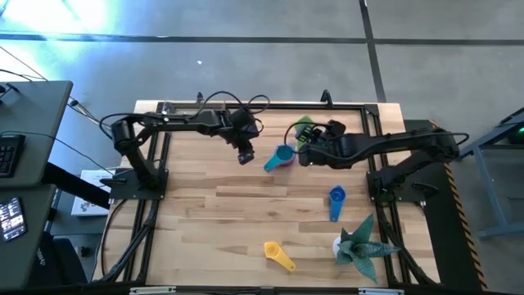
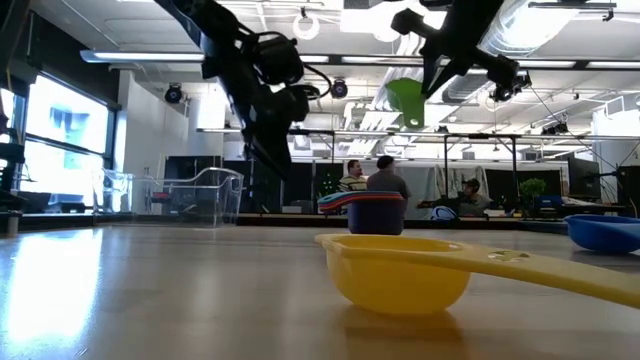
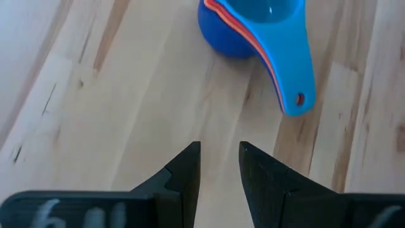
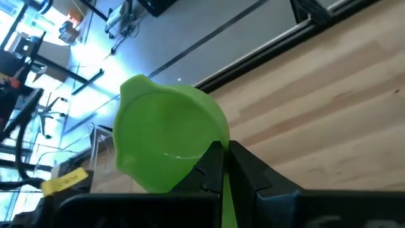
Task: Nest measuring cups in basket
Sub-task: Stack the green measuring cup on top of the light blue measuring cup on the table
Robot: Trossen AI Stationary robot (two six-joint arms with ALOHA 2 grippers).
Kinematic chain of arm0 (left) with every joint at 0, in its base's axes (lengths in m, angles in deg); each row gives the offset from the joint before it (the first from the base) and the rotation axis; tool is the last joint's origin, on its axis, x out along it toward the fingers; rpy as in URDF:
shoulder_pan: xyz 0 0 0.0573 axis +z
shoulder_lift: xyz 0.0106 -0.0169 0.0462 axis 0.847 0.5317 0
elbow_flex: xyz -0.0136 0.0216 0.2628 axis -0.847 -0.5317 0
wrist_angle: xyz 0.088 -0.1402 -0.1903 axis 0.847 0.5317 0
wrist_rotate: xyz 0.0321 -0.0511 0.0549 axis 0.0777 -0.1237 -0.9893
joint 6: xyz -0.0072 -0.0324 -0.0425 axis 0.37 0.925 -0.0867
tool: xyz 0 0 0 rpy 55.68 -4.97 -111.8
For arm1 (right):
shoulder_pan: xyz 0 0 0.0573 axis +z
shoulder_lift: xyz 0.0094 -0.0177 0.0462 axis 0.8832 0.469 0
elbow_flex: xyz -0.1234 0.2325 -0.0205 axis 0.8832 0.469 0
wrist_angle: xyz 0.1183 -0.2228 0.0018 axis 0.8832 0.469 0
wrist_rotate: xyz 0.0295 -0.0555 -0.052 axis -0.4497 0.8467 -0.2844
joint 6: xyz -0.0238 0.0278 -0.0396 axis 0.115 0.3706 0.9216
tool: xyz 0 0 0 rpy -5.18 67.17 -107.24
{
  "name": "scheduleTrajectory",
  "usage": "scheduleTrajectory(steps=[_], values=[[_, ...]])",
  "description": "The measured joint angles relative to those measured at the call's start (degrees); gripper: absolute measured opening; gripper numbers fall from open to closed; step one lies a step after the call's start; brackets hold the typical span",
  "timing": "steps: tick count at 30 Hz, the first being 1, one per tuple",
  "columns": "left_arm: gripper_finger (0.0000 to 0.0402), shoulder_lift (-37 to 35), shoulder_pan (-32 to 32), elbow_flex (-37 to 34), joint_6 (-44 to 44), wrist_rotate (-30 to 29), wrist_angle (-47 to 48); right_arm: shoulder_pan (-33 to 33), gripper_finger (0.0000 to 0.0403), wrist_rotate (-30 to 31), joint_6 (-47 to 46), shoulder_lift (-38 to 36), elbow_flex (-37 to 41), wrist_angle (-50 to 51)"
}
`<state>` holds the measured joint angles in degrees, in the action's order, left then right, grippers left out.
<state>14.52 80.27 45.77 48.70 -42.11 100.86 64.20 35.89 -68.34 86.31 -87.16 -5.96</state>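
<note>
A stack of nested measuring cups, light blue on top with red and purple beneath, stands on the table's far middle. My left gripper hovers just left of the stack, pointing down, open by a narrow gap with nothing in it. My right gripper is raised right of the stack, shut on a green cup. A dark blue cup and a yellow cup lie nearer the front. The clear basket shows at the far left in the low view. My right gripper pinches the green cup's handle between its two fingers. The bowl sticks out beyond the fingertips. The cup is lifted well clear of the table and tilted on its side.
A teal spiky plant figure stands at the front right. A black frame runs along the table's far edge. Bare wood lies at the front left. People sit in the room beyond the table.
</note>
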Motion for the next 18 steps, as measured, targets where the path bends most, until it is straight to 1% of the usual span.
scheduleTrajectory(steps=[9, 18], values=[[0.0097, 3.7, -1.4, 0.0, 5.4, 0.0, -6.6, -1.9, 0.0, -1.4, 5.9, -2.2, 0.0, 0.7], [0.0097, 7.2, -4.5, 0.0, 10.4, 0.0, -11.4, -2.3, 0.0, -2.4, 7.5, -2.6, 0.0, 1.0]])
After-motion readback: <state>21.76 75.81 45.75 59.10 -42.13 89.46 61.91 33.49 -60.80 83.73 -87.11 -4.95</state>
